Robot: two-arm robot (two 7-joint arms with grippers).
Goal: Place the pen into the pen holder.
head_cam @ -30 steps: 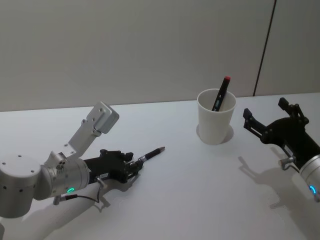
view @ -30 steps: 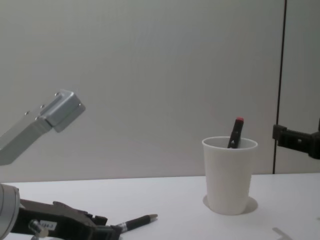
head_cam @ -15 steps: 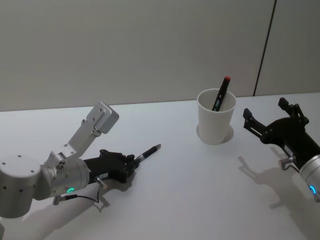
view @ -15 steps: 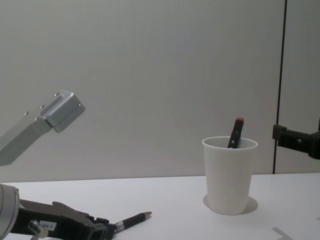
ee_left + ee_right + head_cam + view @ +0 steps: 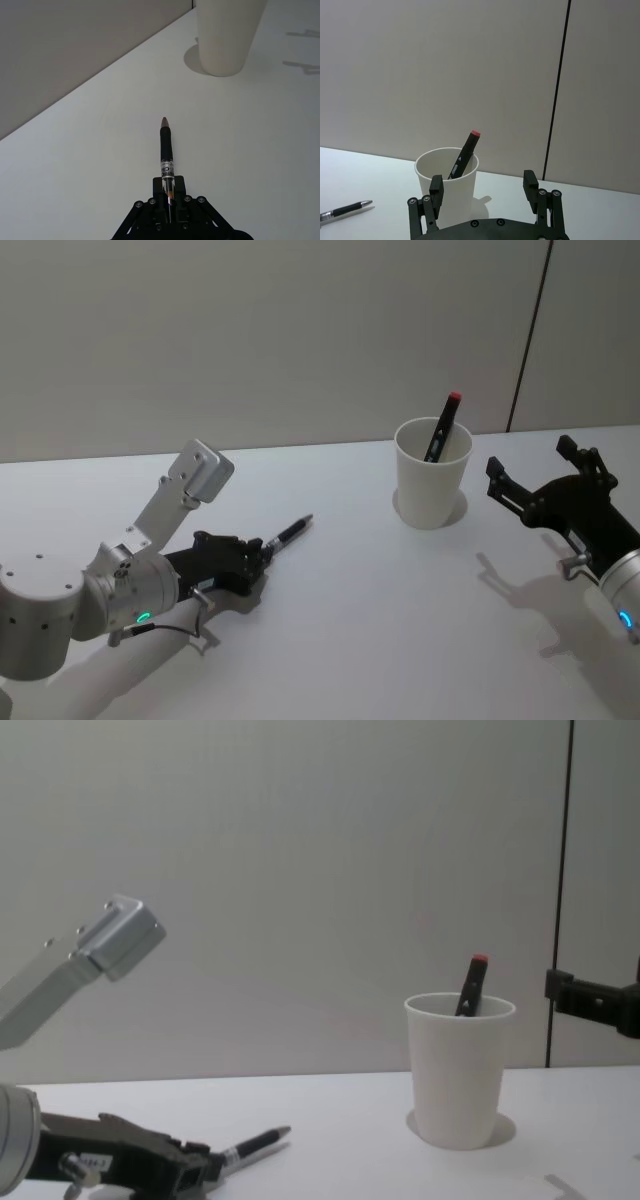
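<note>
Soft, even light falls from overhead on the white table [image 5: 360,640]. The cup [image 5: 430,485] casts a faint shadow round its base. The right gripper [image 5: 531,457] throws pale, doubled shadows nearer on the table. The far wall [image 5: 250,340] is evenly grey.

In the head view, bare table [image 5: 360,590] lies open across the middle; upper right, a red-capped marker [image 5: 440,435] leans inside the pen holder [image 5: 430,495].
</note>
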